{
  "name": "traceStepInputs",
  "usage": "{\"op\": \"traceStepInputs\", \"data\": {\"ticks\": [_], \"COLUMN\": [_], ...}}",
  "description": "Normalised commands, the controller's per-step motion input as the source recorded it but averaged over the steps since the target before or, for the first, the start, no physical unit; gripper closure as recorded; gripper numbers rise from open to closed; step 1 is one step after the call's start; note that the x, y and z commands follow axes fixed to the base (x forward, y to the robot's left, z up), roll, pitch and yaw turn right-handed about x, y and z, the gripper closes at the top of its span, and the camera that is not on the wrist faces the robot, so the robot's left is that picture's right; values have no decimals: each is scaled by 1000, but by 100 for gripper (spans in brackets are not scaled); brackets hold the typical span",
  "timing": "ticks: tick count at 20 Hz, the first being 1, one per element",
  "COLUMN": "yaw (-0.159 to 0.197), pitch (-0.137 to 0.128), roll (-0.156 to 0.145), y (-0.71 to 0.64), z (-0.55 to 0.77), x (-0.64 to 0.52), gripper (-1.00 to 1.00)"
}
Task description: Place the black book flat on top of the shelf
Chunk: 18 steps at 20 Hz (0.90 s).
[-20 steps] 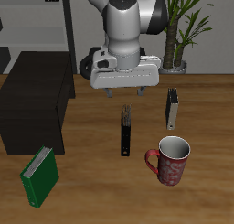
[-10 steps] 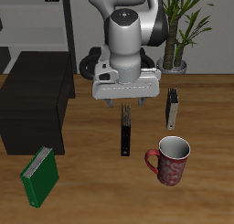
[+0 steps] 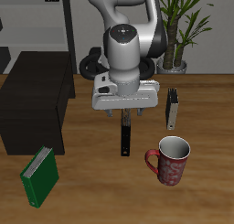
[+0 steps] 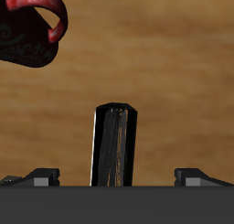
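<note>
- Near the tabletop's (image 3: 206, 113) front edge: a green book (image 3: 39, 177) and a red mug (image 3: 169, 160).
- Mid-tabletop, the black book (image 3: 125, 136) stands on edge beneath my claw (image 3: 126, 109), which gapes wide, holding nothing.
- Farther back sits the shelf (image 3: 35, 100).
</note>
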Motion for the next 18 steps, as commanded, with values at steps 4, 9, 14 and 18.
{"op": "traceStepInputs", "data": {"ticks": [4, 9, 14, 18], "yaw": [-18, -1, -22, 5], "pitch": [25, 16, 6, -12], "roll": [-3, -14, -11, 6], "y": [-76, -86, -54, 39], "z": [-154, -89, -15, 115], "x": [38, 63, 48, -38], "gripper": [100, 100, 100, 100]}}
